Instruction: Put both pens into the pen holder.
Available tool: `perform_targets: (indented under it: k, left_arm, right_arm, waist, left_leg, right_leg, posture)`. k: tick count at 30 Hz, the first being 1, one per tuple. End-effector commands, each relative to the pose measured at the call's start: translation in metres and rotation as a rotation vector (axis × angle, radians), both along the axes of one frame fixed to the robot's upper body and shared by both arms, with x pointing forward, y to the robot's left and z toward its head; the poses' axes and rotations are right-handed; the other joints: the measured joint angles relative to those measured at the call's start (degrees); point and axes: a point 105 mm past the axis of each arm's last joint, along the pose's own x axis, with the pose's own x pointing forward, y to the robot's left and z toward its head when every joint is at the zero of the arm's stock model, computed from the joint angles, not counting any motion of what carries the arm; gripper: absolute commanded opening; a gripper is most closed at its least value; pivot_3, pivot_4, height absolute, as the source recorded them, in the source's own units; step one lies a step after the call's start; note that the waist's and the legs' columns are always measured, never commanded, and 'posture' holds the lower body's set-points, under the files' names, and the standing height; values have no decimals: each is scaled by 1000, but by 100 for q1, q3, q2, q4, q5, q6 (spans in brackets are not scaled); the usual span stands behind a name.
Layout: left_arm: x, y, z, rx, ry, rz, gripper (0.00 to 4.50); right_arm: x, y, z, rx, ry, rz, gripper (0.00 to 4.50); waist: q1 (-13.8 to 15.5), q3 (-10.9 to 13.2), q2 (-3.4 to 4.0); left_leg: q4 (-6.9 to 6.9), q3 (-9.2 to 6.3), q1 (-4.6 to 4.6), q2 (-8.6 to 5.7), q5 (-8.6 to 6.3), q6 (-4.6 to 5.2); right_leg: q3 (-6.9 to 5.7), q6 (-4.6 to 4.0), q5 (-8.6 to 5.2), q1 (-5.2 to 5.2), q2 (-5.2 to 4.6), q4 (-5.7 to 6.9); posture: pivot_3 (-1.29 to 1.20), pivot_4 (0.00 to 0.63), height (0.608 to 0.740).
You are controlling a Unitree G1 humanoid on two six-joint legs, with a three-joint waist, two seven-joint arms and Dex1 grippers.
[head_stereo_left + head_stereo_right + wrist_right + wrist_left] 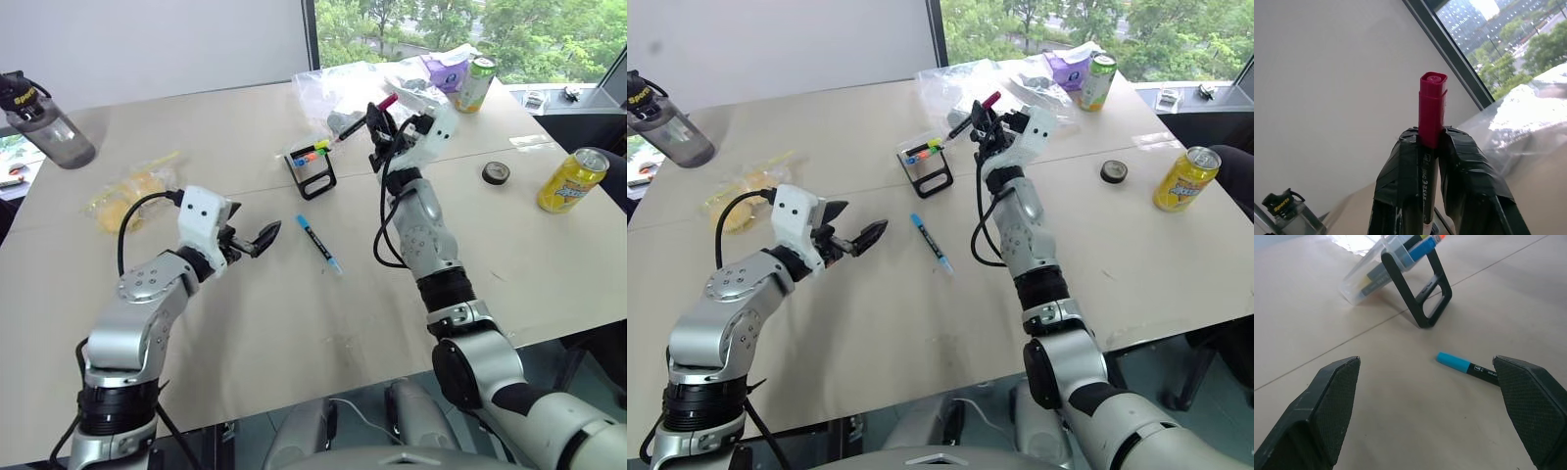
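Observation:
The black open-frame pen holder (312, 166) stands mid-table with coloured marker tips at its top, and it also appears in the left wrist view (1422, 293). My right gripper (378, 125) hovers just right of and above the holder, shut on the black pen (1426, 181). That pen is tilted, with its magenta end (389, 101) sticking up past the fingers. The blue pen (318, 242) lies flat on the table in front of the holder. My left gripper (257, 239) is open, low over the table to the left of the blue pen (1466, 366).
A yellow can (573, 179) and a black tape roll (496, 173) sit at the right. A green can (476, 83) and clear plastic bags (338, 88) lie behind the holder. At the left are a grey bottle (47, 122) and a yellow snack bag (127, 196).

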Motion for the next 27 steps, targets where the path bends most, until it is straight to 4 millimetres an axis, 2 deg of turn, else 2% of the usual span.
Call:
perform_targets:
  k: [1,5,10,14,18,27]
  left_arm:
    - [-6,1,13,22,-61,5,4463]
    - [-8,2,13,24,-63,10,4463]
    - [-8,2,15,28,-67,15,4463]
    - [-7,1,14,38,-67,9,4463]
    - [-5,-1,16,37,-76,8,4463]
    - [-3,-2,19,36,-97,15,4463]
  right_arm:
    - [-33,91,43,218,-1,253,63]
    - [-34,99,45,242,17,285,63]
    - [-40,100,55,286,-13,326,63]
    - [-55,110,70,299,-65,426,63]
    - [-65,120,73,251,-90,477,63]
    - [-59,129,76,211,-86,434,63]
  waist:
    - [-3,0,0]
    - [3,0,0]
    - [0,1,1]
    - [-5,1,2]
    - [-1,1,1]
    - [1,1,2]
  left_leg:
    - [0,0,0,0,0,0]
    - [0,0,0,0,0,0]
    - [-1,0,0,0,0,0]
    - [-1,0,-1,0,0,0]
    - [-1,0,-1,1,0,0]
    - [-1,0,-1,0,0,0]
  right_leg:
    - [0,0,0,0,0,0]
    - [0,0,0,0,0,0]
    - [0,0,0,0,0,0]
    - [1,0,0,-1,0,0]
    - [0,0,0,-2,0,1]
    - [0,0,0,-3,0,0]
  posture:
    - [0,150,740]
    - [0,150,740]
    - [0,150,740]
    - [0,150,740]
    - [0,150,740]
    - [0,150,740]
